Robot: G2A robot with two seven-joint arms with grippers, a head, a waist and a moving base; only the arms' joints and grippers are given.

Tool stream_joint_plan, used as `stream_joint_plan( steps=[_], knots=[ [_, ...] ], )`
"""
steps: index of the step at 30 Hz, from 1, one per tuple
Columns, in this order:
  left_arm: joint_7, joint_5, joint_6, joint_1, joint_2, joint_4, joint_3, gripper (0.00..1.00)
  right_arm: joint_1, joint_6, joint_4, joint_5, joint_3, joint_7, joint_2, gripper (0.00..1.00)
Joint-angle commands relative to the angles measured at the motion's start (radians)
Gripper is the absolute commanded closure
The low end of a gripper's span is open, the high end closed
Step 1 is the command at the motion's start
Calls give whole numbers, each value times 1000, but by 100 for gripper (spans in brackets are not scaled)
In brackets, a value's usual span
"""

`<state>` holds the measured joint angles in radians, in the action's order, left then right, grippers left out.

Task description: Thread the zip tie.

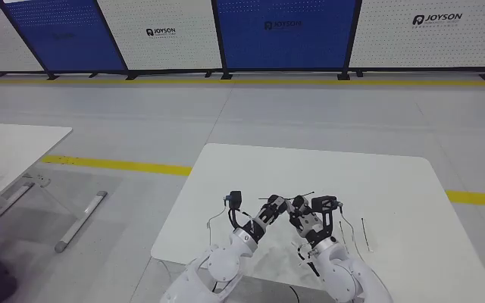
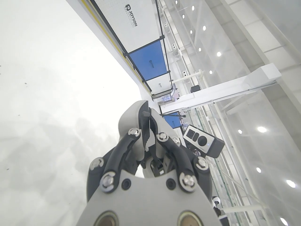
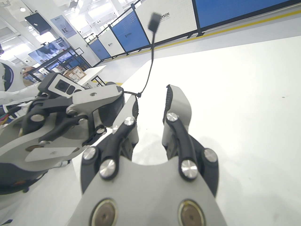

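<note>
A black zip tie rises from the left gripper, its square head up in the air. In the left wrist view the left gripper has its two fingers pressed together, shut on a second tie just behind its small head, which the first tie's tail is threaded into. My right gripper is open right beside it, and the first tie rises past the tip of one finger without lying between the pads. From above, both grippers meet over the near middle of the white table, with the joined ties as a thin line above them.
Two spare zip ties lie on the table to the right of the right arm. The far half of the table is bare. Another white table stands off to the left, and panel fencing lines the back.
</note>
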<state>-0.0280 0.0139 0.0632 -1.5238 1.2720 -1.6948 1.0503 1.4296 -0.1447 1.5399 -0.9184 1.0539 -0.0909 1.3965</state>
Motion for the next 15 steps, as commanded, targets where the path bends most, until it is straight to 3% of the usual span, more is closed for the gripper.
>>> stream_joint_plan(
  steps=[1, 15],
  knots=[
    [0, 4, -1, 1, 0, 0, -1, 100, -3, 1, -1, 1, -1, -2, 0, 75],
    [2, 8, -4, 7, 3, 11, -3, 100, -16, 7, -10, 5, -11, -13, 1, 82]
  ],
)
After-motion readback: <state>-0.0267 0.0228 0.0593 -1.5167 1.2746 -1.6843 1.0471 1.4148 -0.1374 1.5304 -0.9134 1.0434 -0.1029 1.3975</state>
